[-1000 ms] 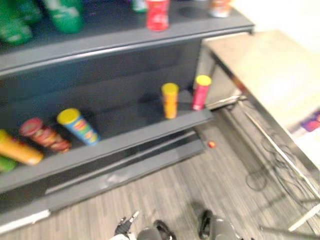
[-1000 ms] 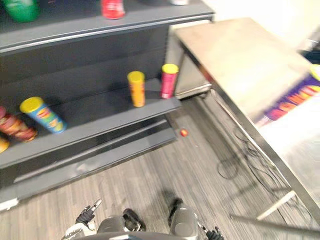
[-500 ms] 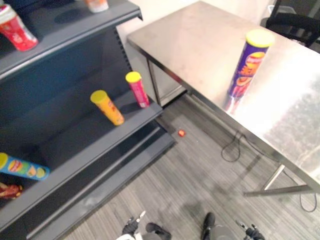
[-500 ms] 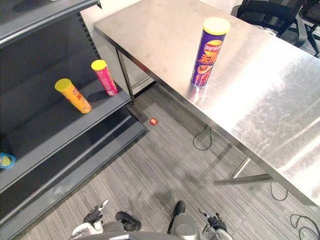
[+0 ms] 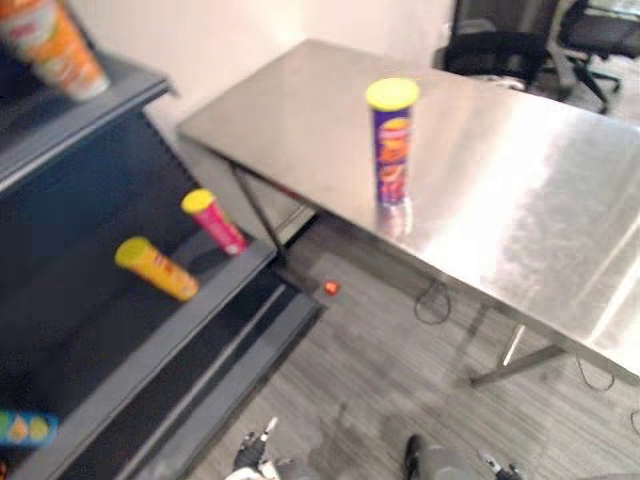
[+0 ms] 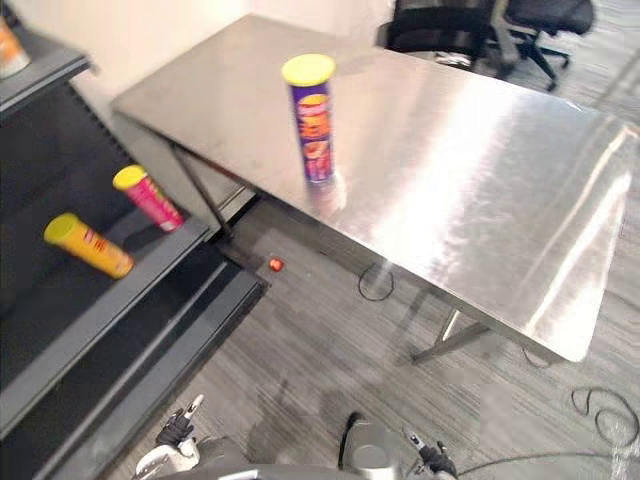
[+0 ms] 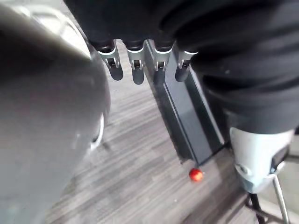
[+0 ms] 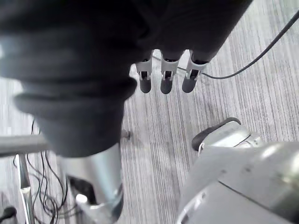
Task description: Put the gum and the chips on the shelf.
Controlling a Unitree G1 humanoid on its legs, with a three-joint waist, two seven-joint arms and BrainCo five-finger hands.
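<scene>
1. Since the earlier frame the head camera has swung away from the shelf (image 5: 150, 335) toward the worktop (image 5: 520, 210). The whole scene has shifted, while the cans keep their places on shelf and worktop
2. The chips can (image 5: 392, 143), purple with a yellow lid, stands upright on the steel worktop toward its shelf-side end, well apart from both hands
3. A small red round object (image 5: 331, 287) lies on the grey floor just off the corner of the shelf's base. It is too small to tell whether it is the gum
4. On the shelf's lower board a yellow can (image 5: 157, 268) and a pink can (image 5: 214, 221) stand near each other at the end nearest the worktop, not touching. An orange can (image 5: 55, 45) is on the board above and a blue can (image 5: 25, 428) sits at the lower left
5. The left hand (image 7: 137, 73) hangs low over the floor, fingers straight and spread, nothing in them
6. The right hand (image 8: 167, 81) hangs low over the floor, fingers straight, nothing held
7. Dark office chairs (image 5: 490, 50) stand beyond the worktop's far side
</scene>
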